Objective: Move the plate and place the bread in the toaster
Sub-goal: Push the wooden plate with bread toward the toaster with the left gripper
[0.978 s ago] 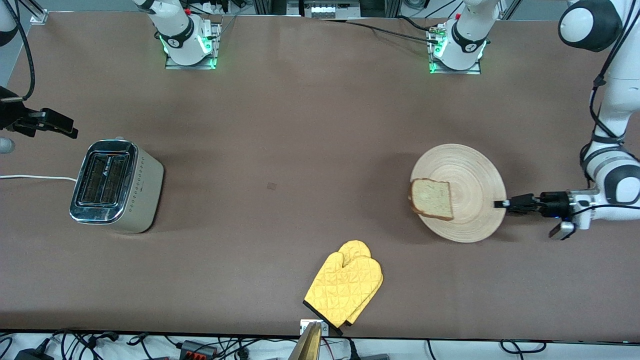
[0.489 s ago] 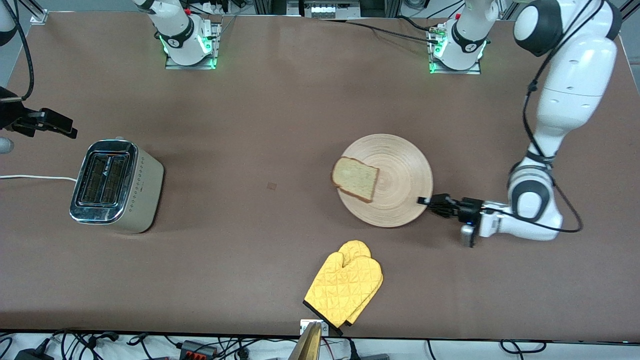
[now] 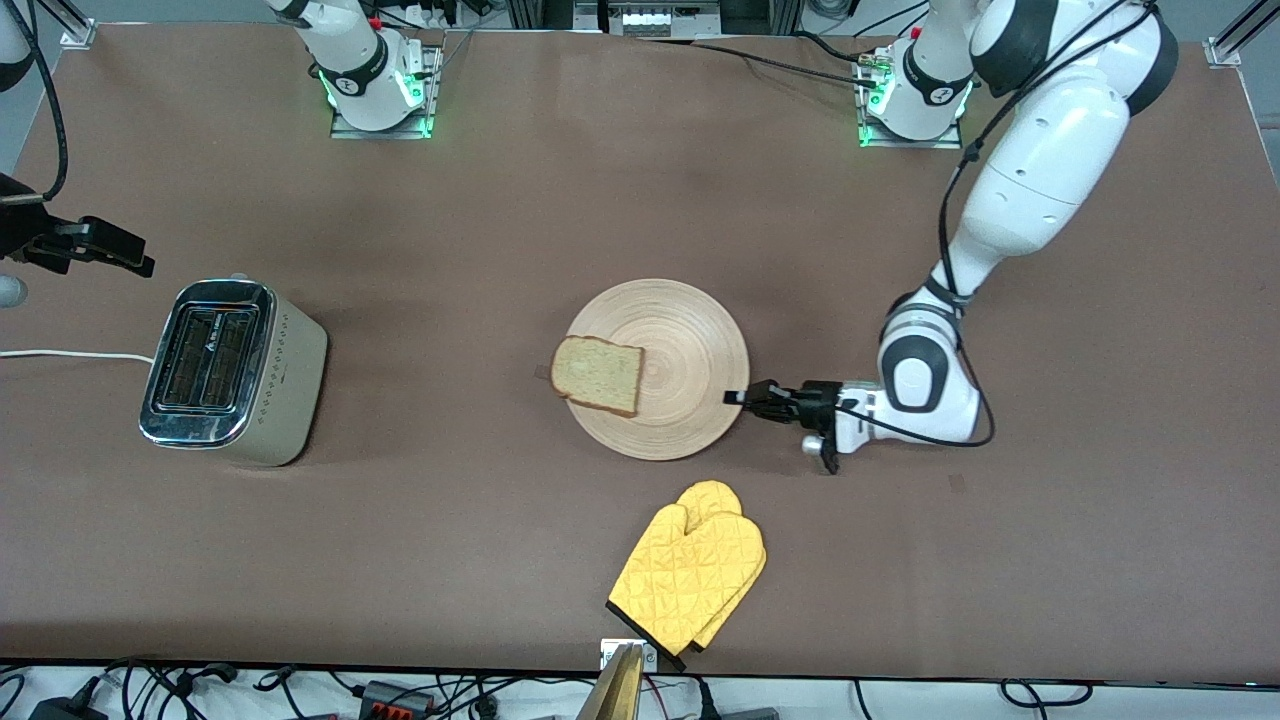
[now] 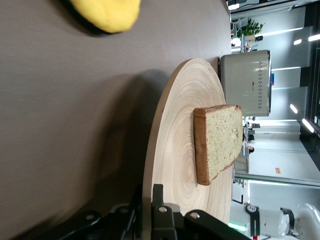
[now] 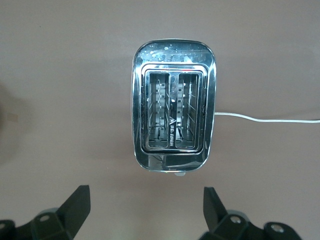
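The round wooden plate [image 3: 680,340] is at the middle of the table, with the bread [image 3: 597,375] on it, overhanging the rim on the toaster's side. My left gripper [image 3: 742,398] is shut on the plate's rim at the edge toward the left arm's end. The left wrist view shows its fingers [image 4: 159,196] clamped on the rim, with the plate [image 4: 175,145], bread [image 4: 217,142] and toaster [image 4: 247,82] in line. The toaster [image 3: 235,372] stands at the right arm's end, slots up and empty. My right gripper [image 3: 132,258] is open and empty, up above the table by the toaster [image 5: 173,105].
A yellow oven mitt [image 3: 690,575] lies near the table's front edge, nearer to the front camera than the plate; it also shows in the left wrist view [image 4: 107,12]. The toaster's white cord [image 3: 70,354] runs off the table's end.
My left gripper has carried the plate with the bread from the left arm's end to the table's middle, toward the toaster. The right arm has not moved.
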Tool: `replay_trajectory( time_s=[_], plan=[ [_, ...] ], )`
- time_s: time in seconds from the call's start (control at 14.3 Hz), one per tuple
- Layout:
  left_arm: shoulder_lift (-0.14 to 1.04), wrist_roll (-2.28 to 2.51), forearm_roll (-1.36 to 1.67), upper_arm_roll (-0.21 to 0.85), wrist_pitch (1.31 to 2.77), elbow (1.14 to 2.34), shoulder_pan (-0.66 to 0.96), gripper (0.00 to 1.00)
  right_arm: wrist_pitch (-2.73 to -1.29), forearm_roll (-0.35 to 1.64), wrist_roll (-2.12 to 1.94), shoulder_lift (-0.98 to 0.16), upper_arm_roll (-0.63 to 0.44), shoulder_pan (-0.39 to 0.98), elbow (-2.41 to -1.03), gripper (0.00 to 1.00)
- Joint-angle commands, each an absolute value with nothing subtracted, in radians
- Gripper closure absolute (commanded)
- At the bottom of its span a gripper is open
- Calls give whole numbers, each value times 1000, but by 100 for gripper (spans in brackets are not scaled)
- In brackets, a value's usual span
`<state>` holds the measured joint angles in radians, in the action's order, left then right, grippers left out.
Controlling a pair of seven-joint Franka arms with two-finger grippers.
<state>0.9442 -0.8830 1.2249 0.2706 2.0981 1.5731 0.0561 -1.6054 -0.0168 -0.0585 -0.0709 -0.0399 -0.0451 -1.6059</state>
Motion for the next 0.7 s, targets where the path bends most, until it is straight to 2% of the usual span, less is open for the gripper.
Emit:
replay_trajectory(
  time_s=[0.0, 0.21, 0.28, 0.35, 0.63],
  plan=[
    [934, -882, 1290, 278, 2156, 1582, 107, 99, -1589, 0, -55, -80, -38, -49, -1586, 0],
    [950, -882, 1290, 278, 2183, 1583, 133, 94, -1591, 0, -40, -78, -37, -41, -1589, 0],
    [948, -882, 1290, 278, 2183, 1592, 130, 77, -1595, 0, -40, -80, -35, -41, -1589, 0],
    [946, -902, 1289, 276, 2181, 1592, 127, 1, -1600, -2, -40, -87, -37, -43, -1589, 0],
    [901, -888, 1275, 265, 2125, 1594, 74, 0, -1611, -9, -51, -115, -37, -49, -1594, 0]
  ],
)
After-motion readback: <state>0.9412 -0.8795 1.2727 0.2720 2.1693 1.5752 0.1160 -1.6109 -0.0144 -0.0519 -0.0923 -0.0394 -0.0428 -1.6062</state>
